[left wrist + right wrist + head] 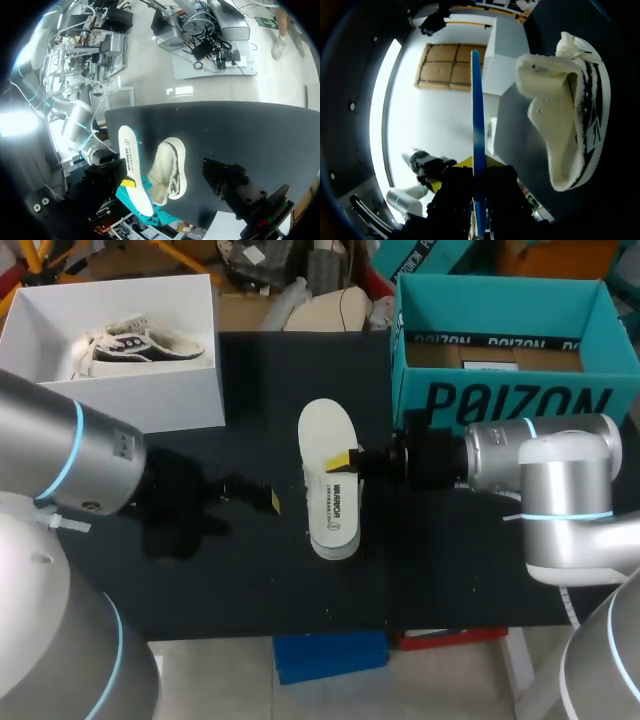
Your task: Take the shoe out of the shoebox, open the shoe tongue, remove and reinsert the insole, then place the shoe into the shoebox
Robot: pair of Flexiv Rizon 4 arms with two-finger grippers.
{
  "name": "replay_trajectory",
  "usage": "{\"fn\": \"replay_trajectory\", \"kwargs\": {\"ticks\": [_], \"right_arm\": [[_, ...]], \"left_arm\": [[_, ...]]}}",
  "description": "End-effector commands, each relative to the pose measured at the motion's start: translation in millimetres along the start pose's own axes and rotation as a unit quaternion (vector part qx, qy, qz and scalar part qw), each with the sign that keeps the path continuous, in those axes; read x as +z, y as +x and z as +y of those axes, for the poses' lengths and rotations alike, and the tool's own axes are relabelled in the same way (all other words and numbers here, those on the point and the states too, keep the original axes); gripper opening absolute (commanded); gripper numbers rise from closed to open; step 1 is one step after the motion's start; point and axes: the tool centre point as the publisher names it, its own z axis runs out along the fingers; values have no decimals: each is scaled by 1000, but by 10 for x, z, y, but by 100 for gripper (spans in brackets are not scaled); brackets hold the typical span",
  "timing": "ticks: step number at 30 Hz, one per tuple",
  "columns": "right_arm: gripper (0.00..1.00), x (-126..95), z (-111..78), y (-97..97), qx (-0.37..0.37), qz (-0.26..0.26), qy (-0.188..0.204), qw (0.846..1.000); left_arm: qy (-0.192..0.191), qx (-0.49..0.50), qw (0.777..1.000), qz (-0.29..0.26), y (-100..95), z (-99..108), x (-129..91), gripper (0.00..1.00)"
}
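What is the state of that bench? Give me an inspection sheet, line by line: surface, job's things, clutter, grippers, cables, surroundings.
Surface: black table, no spill seen.
Job's things: insole held up over mid-table; shoe lying on the table under it; white box at the far left, open, with a second shoe inside.
Clutter: teal box at the far right, open.
Grippers: right gripper shut on the insole's edge; left gripper open and empty, well above the table left of the insole.
Cables: nothing seen on the table.
Surroundings: nothing seen reaching over the table.
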Motion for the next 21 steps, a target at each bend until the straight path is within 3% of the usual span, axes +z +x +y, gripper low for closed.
{"fn": "replay_trajectory", "kwargs": {"ticks": [1, 8, 15, 21], "right_arm": [[0, 9, -6, 3, 0, -1, -1, 1000], [0, 9, -6, 3, 0, -1, -1, 1000], [0, 9, -6, 3, 0, -1, -1, 1000], [0, 9, -6, 3, 0, -1, -1, 1000]], "left_arm": [[-2, -11, 967, -256, 166, -73, -70, 100], [-7, -7, 953, -304, 190, 45, -138, 100], [-17, -13, 949, -315, 222, 148, -62, 100], [-38, -14, 960, -276, 281, 118, 50, 100]]}}
